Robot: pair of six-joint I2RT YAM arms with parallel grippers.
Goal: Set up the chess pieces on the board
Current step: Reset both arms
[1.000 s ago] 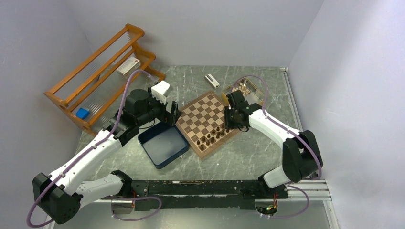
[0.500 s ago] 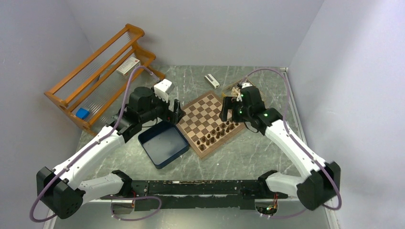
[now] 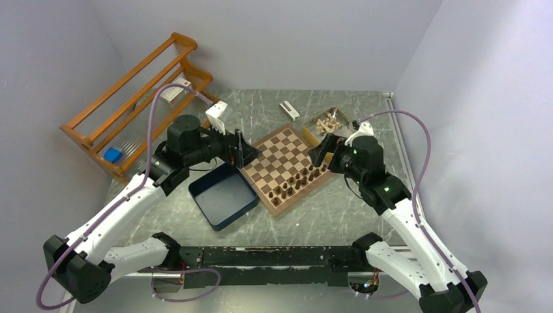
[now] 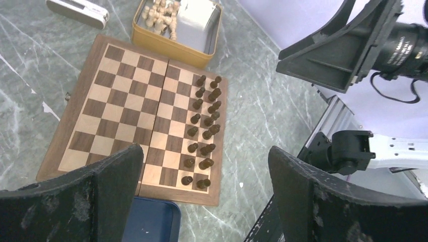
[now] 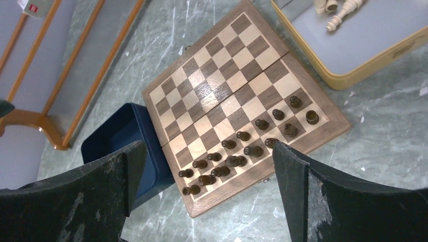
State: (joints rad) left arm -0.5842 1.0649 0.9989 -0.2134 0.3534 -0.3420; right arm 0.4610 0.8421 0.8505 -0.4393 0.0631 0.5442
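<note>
Right claw (image 5: pixel 208 148) (like left claw (image 4: pixel 204 150)) gapes wide, empty, facing the board (image 5: pixel 222 85).

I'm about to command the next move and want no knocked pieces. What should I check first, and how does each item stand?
1. Left gripper open, empty: ok.
2. Right gripper open, empty: ok.
3. Both raised clear of the board: ok.
4. Dark chess pieces upright in two rows along one edge: ok.
5. Pale pieces off the board, in the yellow tin: ok.

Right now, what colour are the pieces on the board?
Dark brown chess pieces, clearest from right wrist.
</note>
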